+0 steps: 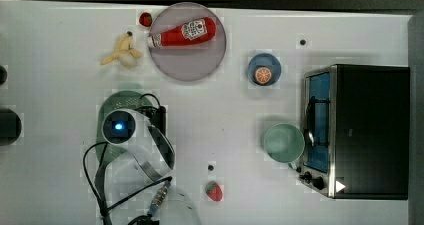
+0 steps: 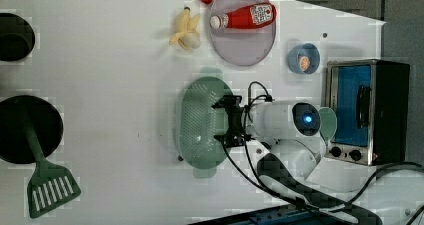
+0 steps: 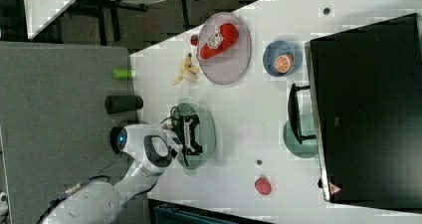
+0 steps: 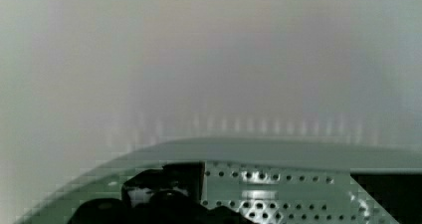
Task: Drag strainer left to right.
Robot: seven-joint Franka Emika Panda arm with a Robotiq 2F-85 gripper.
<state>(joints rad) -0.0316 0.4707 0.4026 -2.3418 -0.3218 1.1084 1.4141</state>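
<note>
**Gripper down in the strainer, drag not yet run**

Top view: strainer [image 1: 122, 101] sits at about 8 o'clock on the tabletop [image 1: 60, 110], mostly under the arm. Mint bowl [image 1: 283, 143] and toaster oven [image 1: 367, 130] lie at 3 o'clock, well apart from it.

Left view: gripper [image 2: 220, 122] reaches over the strainer's rim at its 3 o'clock side, into the perforated basin. Looks hooked over that wall; the fingers are apart. Spatula [image 2: 47, 182] at 8 o'clock, well clear.

Right view: gripper body over the strainer's middle; strawberry [image 3: 263, 185] at 6 o'clock, plate [image 3: 239, 64] with ketchup bottle [image 3: 217, 40] at 12.

Wrist view: rim and dotted wall close below the camera.

Judgement: the engage step is in hand. Next calls for a level pull toward the top view's right, stopping short of the mint bowl.
</note>
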